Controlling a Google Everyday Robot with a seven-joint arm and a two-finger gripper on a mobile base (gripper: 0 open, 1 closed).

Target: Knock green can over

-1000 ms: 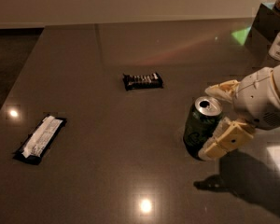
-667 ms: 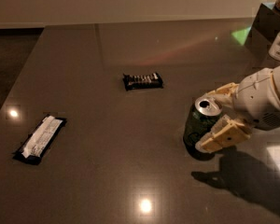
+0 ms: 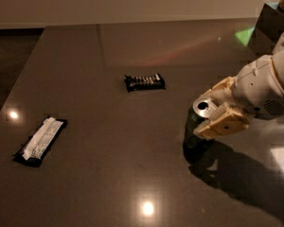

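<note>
Camera view looks down across a dark, glossy worktop (image 3: 85, 51). We see the green can (image 3: 193, 137) on the right half, nearer the front edge than the back. It is on its base, not lying down, and its silver top with the opening faces up and toward us. Whether it leans a little we cannot tell.

The hand (image 3: 209, 111) is right at the can's top, reaching in from the right at the end of a white arm (image 3: 270, 84). Its cream parts sit against the upper right side of the can and hide some of the rim. We cannot tell how far the hand is open, or whether it has hold of the can or merely touches it. Arm and hand throw a dark shadow (image 3: 246, 174) on the worktop to the right of the can.

Well apart from the can, toward the middle, lies a small dark wrapper (image 3: 144, 82), flat. Far to the left lies a longer wrapper (image 3: 40, 141) with a pale face, set at a slant. A dark box (image 3: 274, 25) stands at the far right corner. Two bright light spots (image 3: 146, 208) glint on the worktop.
</note>
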